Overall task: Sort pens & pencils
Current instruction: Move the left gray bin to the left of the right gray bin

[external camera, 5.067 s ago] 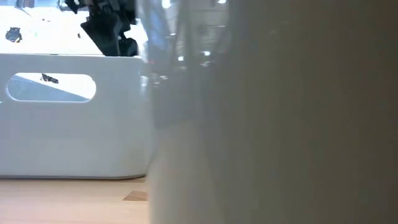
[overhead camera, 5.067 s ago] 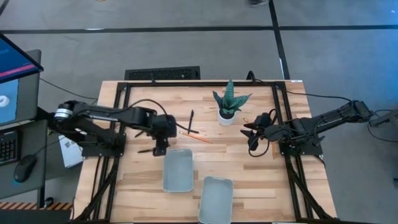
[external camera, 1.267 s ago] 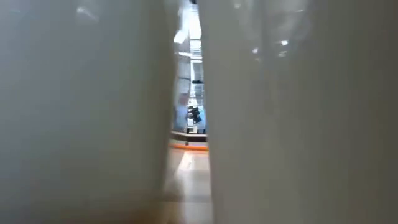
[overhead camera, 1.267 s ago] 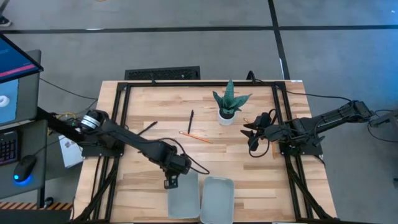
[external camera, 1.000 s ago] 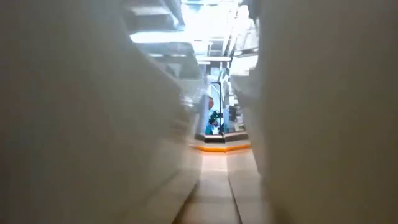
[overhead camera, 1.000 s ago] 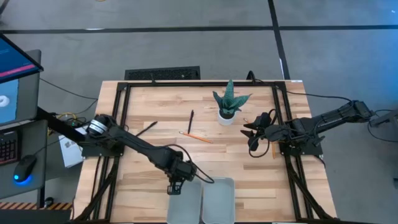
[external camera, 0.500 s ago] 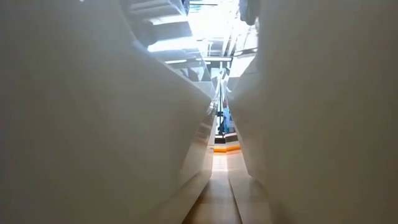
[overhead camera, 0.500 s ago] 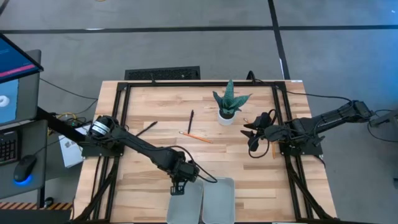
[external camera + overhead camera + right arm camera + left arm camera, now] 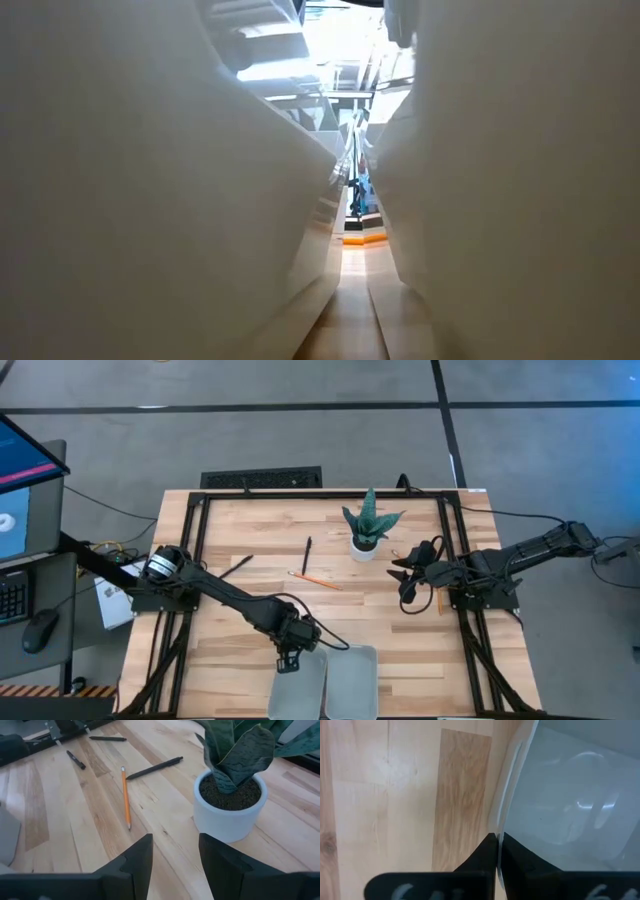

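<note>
L gripper (image 9: 287, 661), clamped on rim of left pale plastic tray (image 9: 297, 690), has slid it beside the 2nd tray (image 9: 350, 682) at table's near edge. R gripper (image 9: 403, 588) empty, jaws apart. Black pens (image 9: 154, 768), orange pencil (image 9: 125, 796) unsorted mid-table.

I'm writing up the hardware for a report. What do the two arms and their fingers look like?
Both arms are dark, slim and jointed, with loose black cables. The left arm has a silvery ring at one joint. The left fingers and right fingers are black, flat and tapered; pale markings show at the base of the left pair.
</note>
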You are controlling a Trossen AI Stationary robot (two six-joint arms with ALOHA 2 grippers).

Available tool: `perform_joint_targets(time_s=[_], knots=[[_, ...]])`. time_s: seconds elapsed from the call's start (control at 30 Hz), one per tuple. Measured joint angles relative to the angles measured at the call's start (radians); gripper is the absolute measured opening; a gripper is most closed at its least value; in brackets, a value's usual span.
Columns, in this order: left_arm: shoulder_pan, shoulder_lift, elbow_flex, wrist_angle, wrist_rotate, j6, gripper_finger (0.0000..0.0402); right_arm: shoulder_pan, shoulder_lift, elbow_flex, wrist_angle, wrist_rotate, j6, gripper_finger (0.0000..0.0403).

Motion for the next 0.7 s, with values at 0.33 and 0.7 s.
perform_joint_targets(time_s=[0.33,0.7], knots=[[-0.003,0.009,-0.005,-0.003,0.023,-0.057,0.0046,0.000,0.000,0.000,-0.016,-0.014,-0.002,0.0182],[-0.015,0.006,-0.005,-0.015,0.036,-0.095,0.0129,0.000,0.000,-0.001,-0.016,-0.014,-0.018,0.0183]])
